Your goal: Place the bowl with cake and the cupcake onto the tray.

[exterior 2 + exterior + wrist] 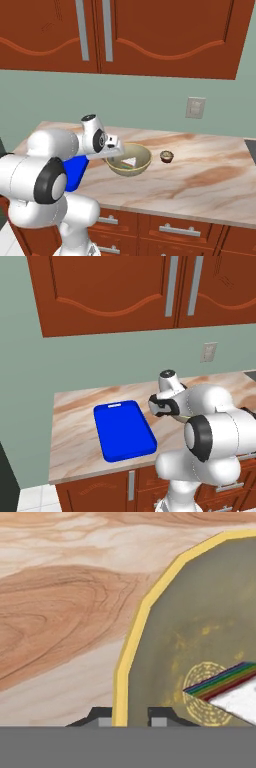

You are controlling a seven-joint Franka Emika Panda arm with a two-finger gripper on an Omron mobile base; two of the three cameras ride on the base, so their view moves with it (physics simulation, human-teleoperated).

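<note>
In your left base view, the tray (124, 429) lies bare on the worktop (75, 421). The right base view puts the bowl (129, 160), holding the cake (131, 161), beside the cupcake (167, 156). Hand view: jaws apart, straddling the bowl's rim. Grasp step; next, close and lift.
</note>
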